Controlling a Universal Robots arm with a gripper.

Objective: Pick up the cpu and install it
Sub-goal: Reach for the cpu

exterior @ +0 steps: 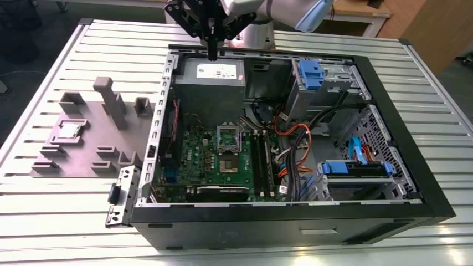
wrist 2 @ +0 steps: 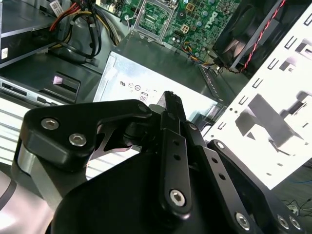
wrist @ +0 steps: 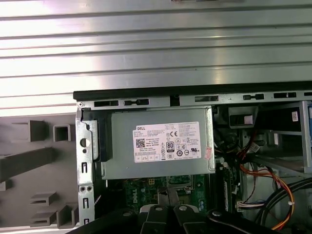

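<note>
The cpu (exterior: 70, 130), a small silver square chip, lies flat in a recess of the grey-purple fixture plate (exterior: 88, 158) on the exterior view's left, outside the computer case. The silver-framed socket (exterior: 227, 137) sits on the green motherboard inside the open case, and the second wrist view also catches this socket (wrist 2: 153, 14). My gripper (exterior: 212, 54) hangs over the far end of the case, just above the grey power supply (exterior: 210, 72), well away from the cpu. Its black fingers (wrist 2: 171, 100) are pressed together with nothing between them.
The black open case (exterior: 384, 94) holds blue drive cages (exterior: 310, 75), orange and black cables (exterior: 292, 133) and memory sticks beside the socket. Raised blocks (exterior: 111, 100) stand on the fixture plate. Everything rests on a slatted metal table (exterior: 44, 83). The fixture plate's edge (wrist: 29, 185) lies beside the case wall.
</note>
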